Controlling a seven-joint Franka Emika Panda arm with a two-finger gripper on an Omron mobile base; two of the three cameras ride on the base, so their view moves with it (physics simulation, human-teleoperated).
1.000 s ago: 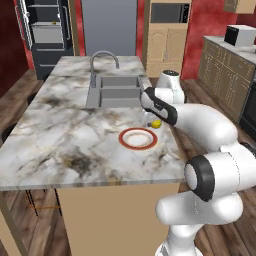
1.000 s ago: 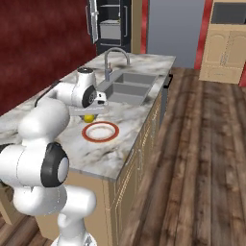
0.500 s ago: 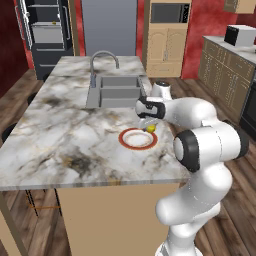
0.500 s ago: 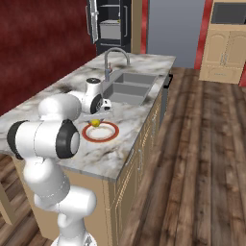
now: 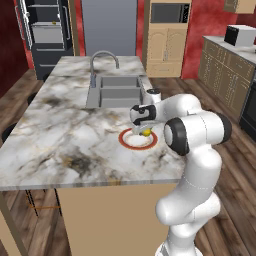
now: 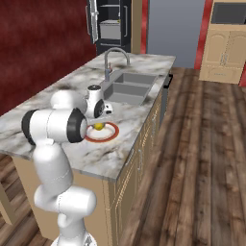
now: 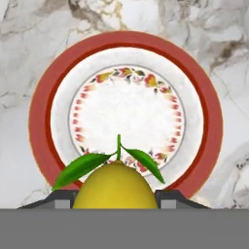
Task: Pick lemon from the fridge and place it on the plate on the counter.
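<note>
Fingers (image 7: 168, 200) clamped on the lemon's (image 7: 115, 187) sides — firm, smooth-skinned, light, prone to roll — held between them directly above the plate (image 7: 44, 126) on the counter (image 7: 19, 58).

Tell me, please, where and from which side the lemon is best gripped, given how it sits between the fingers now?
Across its rounded middle, from above. In the hand view the lemon sits between the gripper tips with its stem and two green leaves pointing away, toward the plate below. Closing on the plain yellow flanks avoids the leaves, and the widest part probably slips least.
</note>
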